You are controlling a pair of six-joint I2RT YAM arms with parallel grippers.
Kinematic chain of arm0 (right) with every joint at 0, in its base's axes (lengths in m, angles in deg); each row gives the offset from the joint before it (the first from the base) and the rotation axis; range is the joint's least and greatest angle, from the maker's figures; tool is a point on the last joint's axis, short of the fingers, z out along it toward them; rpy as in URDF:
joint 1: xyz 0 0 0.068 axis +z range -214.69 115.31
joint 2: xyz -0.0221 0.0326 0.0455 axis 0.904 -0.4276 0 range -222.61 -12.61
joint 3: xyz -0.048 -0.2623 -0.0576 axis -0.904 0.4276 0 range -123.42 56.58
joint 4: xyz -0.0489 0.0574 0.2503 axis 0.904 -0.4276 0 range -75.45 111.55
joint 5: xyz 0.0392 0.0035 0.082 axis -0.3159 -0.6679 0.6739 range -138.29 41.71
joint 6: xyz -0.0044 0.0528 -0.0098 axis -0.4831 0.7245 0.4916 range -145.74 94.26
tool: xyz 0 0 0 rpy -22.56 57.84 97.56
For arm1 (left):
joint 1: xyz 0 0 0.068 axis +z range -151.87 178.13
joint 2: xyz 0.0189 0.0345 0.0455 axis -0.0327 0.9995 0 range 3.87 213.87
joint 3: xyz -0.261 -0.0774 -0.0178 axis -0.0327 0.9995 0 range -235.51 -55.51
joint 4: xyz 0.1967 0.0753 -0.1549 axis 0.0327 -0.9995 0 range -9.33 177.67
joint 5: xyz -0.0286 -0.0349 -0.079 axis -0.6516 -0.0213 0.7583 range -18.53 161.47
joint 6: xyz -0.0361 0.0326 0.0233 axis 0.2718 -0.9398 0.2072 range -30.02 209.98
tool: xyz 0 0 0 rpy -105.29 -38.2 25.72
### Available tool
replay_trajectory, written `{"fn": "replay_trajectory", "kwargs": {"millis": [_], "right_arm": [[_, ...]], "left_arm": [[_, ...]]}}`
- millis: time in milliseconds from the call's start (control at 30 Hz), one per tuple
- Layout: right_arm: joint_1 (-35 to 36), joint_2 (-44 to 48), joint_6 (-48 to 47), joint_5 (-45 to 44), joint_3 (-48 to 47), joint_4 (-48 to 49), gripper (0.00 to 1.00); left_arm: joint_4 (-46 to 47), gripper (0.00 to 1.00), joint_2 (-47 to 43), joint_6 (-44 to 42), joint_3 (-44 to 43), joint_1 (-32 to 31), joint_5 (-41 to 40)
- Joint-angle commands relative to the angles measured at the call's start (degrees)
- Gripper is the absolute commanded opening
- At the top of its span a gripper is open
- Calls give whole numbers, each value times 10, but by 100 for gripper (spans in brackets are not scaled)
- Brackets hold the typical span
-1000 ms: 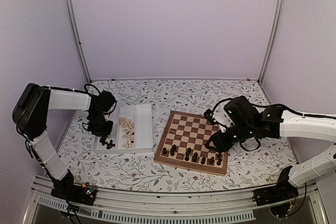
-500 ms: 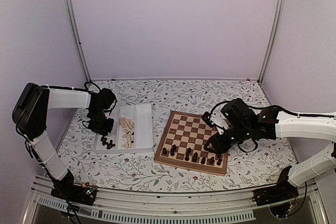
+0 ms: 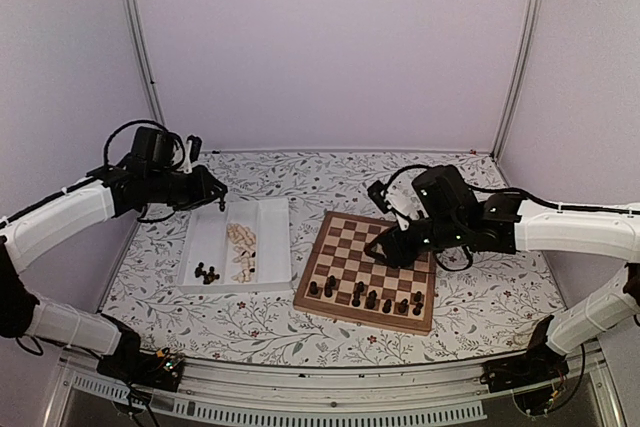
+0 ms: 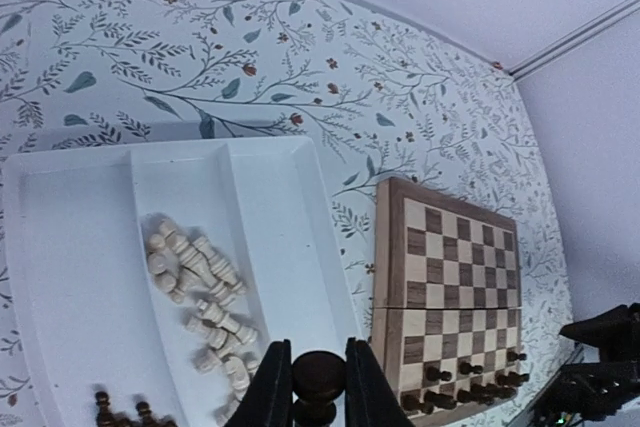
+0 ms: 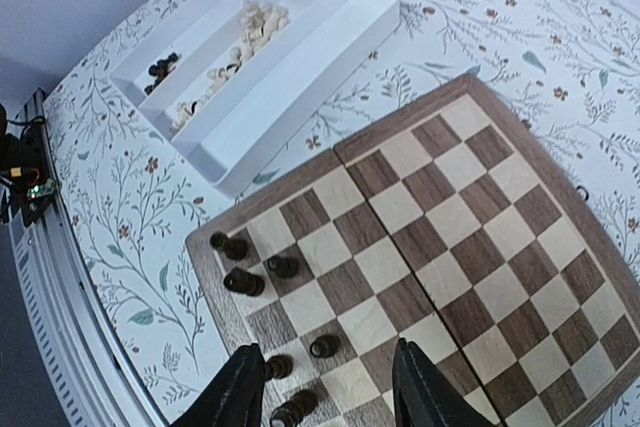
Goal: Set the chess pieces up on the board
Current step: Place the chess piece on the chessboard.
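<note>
Left wrist view: left fingers point(image 4: 272, 395) clamp dark piece point(image 4: 318, 375) above white tray point(image 4: 275, 209); overhead view hides grip. Right fingers point(image 5: 243, 389) spread, nothing between, over board point(image 5: 440, 209).

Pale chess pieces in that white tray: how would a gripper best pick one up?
Probably from straight above, taking one at the edge of the heap of pale pieces and closing across its slim stem. They lie on their sides, jumbled and touching, in the white tray, so an outer one leaves room on either side.
</note>
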State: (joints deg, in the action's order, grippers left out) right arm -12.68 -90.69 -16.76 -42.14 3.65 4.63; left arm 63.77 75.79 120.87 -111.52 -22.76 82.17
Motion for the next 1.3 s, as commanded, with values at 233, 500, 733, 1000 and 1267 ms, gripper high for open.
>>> {"fn": "replay_trajectory", "kwargs": {"millis": [233, 500, 733, 1000, 1267], "right_arm": [[5, -29, -2, -36, -60, 295, 48], [33, -137, -16, 21, -144, 282, 51], [37, -169, -22, 44, -170, 274, 52], [36, -172, -20, 8, -171, 270, 47], [32, -166, -10, -36, -168, 273, 22]], "left_arm": [[383, 0, -8, 191, 84, -152, -3], [449, 0, 40, 208, 63, -217, -16], [466, 0, 86, 210, 31, -236, 13], [465, 0, 102, 209, 16, -251, 23], [460, 0, 110, 210, 12, -259, 26]]}}
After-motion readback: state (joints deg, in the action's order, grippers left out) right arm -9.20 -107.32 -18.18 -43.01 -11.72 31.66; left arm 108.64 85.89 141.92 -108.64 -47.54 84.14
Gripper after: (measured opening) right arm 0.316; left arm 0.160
